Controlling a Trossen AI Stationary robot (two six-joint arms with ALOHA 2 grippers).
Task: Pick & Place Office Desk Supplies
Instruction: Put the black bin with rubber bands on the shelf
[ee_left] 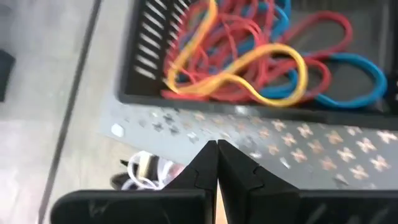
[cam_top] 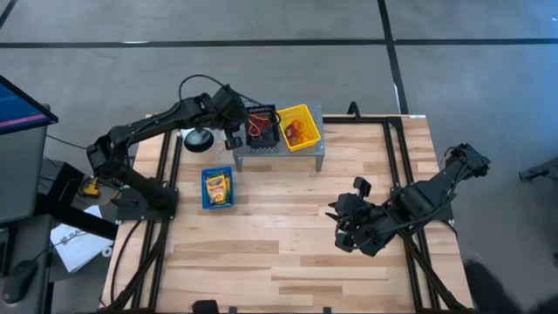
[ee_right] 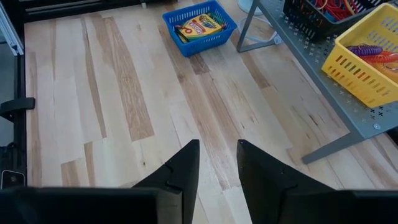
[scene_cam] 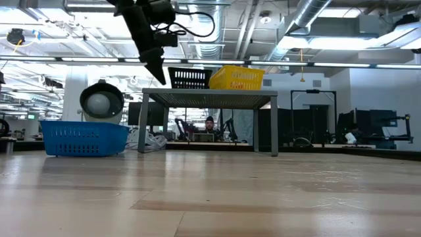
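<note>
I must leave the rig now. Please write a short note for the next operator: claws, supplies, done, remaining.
Left claw: shut, empty, above the grey shelf beside the black bin.
Right claw: open, empty, waiting over bare table.
Rubber bands lie in the black bin, spiral coils in the yellow bin. Crayon box sits in the blue bin.
No loose supplies visible on the table; sorting appears done.

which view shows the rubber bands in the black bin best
The left wrist view: the red, yellow and blue rubber-band loops fill the black slatted plastic bin close up. The high view shows a small tangle; the right wrist view a cropped corner; the low view only the bin's outside.
</note>
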